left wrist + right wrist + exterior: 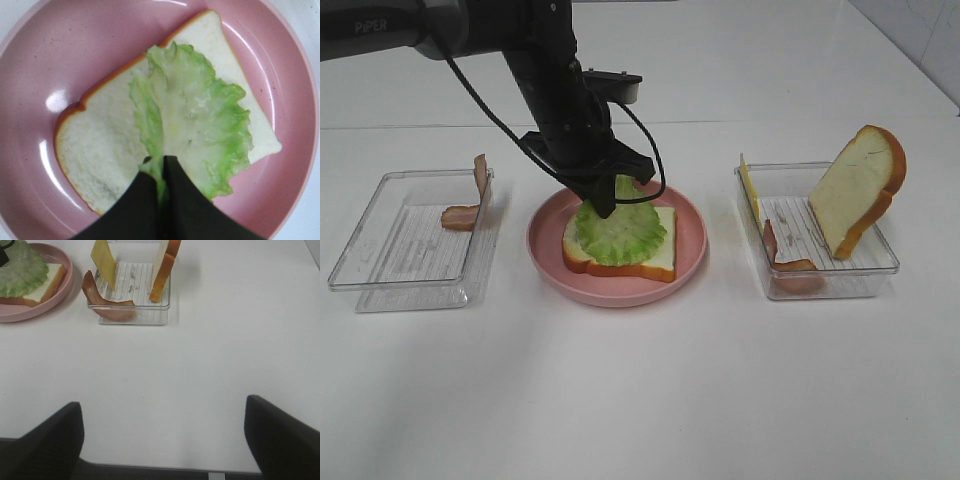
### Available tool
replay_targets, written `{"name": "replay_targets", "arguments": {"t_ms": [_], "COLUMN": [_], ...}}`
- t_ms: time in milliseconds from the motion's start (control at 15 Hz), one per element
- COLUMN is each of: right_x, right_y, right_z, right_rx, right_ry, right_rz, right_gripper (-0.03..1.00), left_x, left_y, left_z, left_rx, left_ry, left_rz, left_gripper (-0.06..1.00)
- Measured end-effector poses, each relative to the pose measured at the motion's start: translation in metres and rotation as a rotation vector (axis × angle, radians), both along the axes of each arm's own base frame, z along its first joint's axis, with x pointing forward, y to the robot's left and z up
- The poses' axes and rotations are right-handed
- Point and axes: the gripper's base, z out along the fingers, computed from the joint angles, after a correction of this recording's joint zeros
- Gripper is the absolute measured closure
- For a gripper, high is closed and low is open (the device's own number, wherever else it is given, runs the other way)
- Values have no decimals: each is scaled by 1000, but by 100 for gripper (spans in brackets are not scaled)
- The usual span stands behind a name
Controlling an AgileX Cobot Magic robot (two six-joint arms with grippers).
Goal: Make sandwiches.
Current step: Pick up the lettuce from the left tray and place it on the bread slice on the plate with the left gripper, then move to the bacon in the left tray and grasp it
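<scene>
pink plate (542,250) sits in the middle of the tabletop (640,400) with one bread slice (655,262) flat on it. the lettuce (620,232) lies over that slice, its stem end pinched in the left hand (605,207), whose jaws are clenched on the leaf. the step in hand looks like laying the lettuce. to do it well, the leaf should rest flat and centred before the hand lets go; now its frills reach past one edge of the slice. ease the jaws apart gently and lift straight up, so the leaf neither drags nor sticks. the right hand (161,402) is released, jaws wide, grasping nothing, over bare tabletop well apart from the right tray (880,262). bacon (785,262), cheese (749,188) and the top slice (860,185) wait in that tray. another bacon strip (470,200) leans in the left tray (380,255).
</scene>
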Motion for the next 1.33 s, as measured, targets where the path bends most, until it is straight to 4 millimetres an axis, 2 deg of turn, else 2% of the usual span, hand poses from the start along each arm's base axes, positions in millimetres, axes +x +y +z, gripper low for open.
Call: {"name": "replay_targets", "arguments": {"t_ms": [133, 200, 267, 467, 533, 733, 933, 1000, 1067, 1200, 1333], "right_x": [0, 0, 0, 0, 0, 0, 0, 0, 0, 0, 0], "right_y": [0, 0, 0, 0, 0, 0, 0, 0, 0, 0, 0], "right_z": [0, 0, 0, 0, 0, 0, 0, 0, 0, 0, 0], "right_rx": [0, 0, 0, 0, 0, 0, 0, 0, 0, 0, 0], "right_ry": [0, 0, 0, 0, 0, 0, 0, 0, 0, 0, 0], "right_rz": [0, 0, 0, 0, 0, 0, 0, 0, 0, 0, 0], "right_gripper": [12, 12, 12, 12, 12, 12, 12, 12, 12, 12, 12], "left_x": [0, 0, 1, 0, -1, -3, -8, -11, -11, -7, 2], "left_y": [0, 0, 0, 3, 4, 7, 13, 23, 31, 51, 88], "left_z": [0, 0, 0, 9, 19, 51, 93, 114, 118, 114, 98], "left_rx": [1, 1, 1, 22, 32, 44, 31, 70, 104, 126, 139], "left_ry": [-3, -5, -6, -16, -20, -52, -144, -209, -226, -197, -123], "left_rz": [0, 0, 0, -3, -8, -7, -7, 5, 30, 107, 209], "left_gripper": [94, 88, 73, 9, 0, -4, -5, -5, -5, -5, -5]}}
